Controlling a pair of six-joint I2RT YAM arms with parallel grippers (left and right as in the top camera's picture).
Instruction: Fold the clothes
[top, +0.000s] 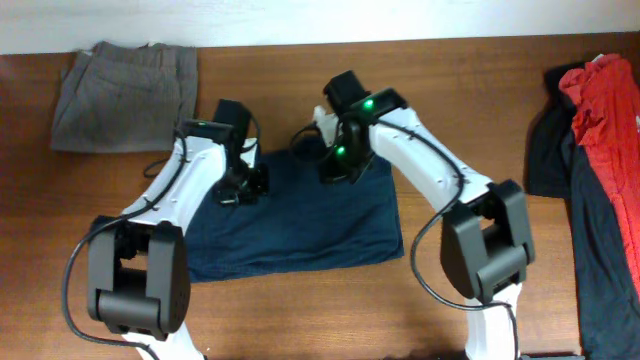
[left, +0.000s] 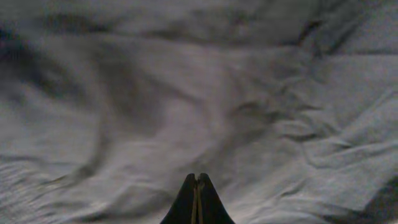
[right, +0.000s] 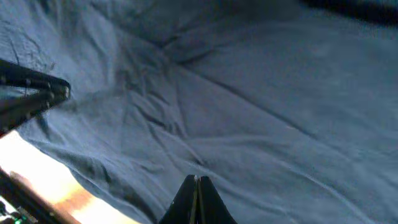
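Note:
The dark navy-blue trousers (top: 300, 225) lie folded into a rough rectangle in the middle of the table. My left gripper (top: 243, 186) is over their far left corner and my right gripper (top: 340, 165) is over their far edge. In the left wrist view the fingers (left: 197, 177) are shut together with wrinkled cloth (left: 186, 93) below them and nothing between them. In the right wrist view the fingers (right: 196, 179) are also shut and empty above the blue cloth (right: 249, 106).
Folded grey-khaki trousers (top: 125, 90) lie at the back left. A red garment (top: 605, 100) lies on black ones (top: 548, 150) at the right edge. Brown table (top: 450, 80) shows around the trousers. Part of the left arm (right: 34, 90) shows in the right wrist view.

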